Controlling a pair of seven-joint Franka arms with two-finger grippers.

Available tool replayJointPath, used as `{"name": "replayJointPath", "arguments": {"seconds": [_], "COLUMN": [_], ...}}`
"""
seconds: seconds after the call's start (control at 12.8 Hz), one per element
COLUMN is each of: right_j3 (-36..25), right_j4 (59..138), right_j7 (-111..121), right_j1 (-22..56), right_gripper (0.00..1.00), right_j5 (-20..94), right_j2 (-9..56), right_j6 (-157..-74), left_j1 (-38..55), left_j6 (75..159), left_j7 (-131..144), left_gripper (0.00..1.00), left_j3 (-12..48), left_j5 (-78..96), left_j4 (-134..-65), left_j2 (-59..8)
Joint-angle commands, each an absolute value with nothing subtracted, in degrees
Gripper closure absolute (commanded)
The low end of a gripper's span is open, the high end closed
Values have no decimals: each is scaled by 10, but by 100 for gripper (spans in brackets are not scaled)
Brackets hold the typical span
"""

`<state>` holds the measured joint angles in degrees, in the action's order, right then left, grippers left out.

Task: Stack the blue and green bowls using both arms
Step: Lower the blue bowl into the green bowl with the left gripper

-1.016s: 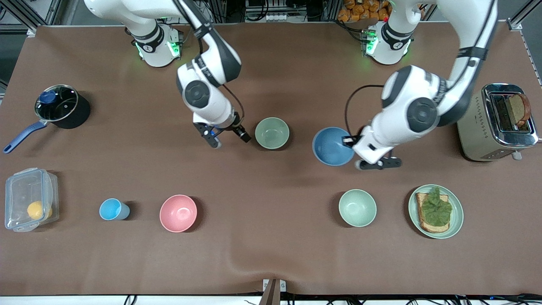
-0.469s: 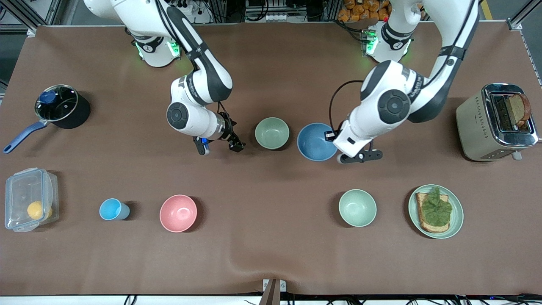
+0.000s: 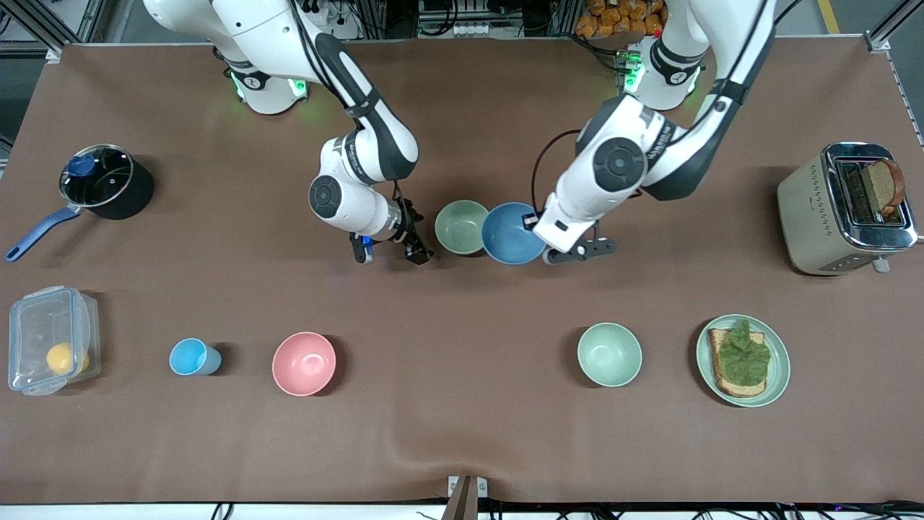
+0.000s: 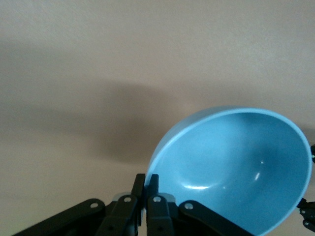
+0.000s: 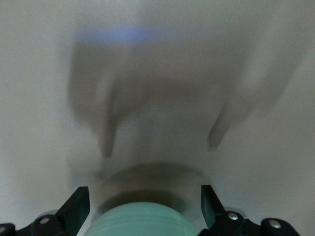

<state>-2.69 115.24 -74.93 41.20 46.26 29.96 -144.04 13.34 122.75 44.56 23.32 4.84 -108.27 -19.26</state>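
Brown table: left tool [image 4: 146, 196] pinches blue bowl [image 3: 512, 232] beside green bowl [image 3: 462, 227]; right tool [image 3: 390, 254] gapes.

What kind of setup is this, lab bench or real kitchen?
Most likely a lab bench staged as a kitchen: two arms mounted on a brown-covered table, with props laid out in rows such as a toaster, a lidded pot and a pink bowl.

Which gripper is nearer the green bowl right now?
Right. The right gripper sits open just beside the green bowl, toward the right arm's end of the table. The left gripper is shut on the blue bowl, whose rim overlaps the green bowl's edge.
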Motion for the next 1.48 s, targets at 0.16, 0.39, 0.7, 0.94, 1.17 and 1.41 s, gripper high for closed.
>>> {"name": "replayJointPath", "arguments": {"seconds": [0.16,0.39,0.7,0.94,1.17,1.41], "right_j3": [-27,-27,-27,-27,-27,-27], "right_j4": [1149,1149,1150,1150,1150,1150], "right_j7": [-744,-743,-741,-741,-741,-740], "right_j1": [410,409,410,409,409,409], "right_gripper": [0,0,0,0,0,0], "right_j5": [482,482,482,481,481,481], "right_j2": [301,301,302,301,301,301], "right_j6": [-1441,-1441,-1441,-1440,-1438,-1434], "left_j1": [171,198,230,239,242,242], "left_j6": [1251,1290,1326,1350,1359,1378], "left_j7": [499,531,552,566,569,573], "left_gripper": [100,100,100,100,100,100], "left_j3": [231,230,229,229,229,229], "left_j5": [63,63,59,58,58,57], "left_j4": [-1098,-1098,-1097,-1096,-1093,-1090], "left_j2": [-197,-218,-256,-273,-286,-299]}}
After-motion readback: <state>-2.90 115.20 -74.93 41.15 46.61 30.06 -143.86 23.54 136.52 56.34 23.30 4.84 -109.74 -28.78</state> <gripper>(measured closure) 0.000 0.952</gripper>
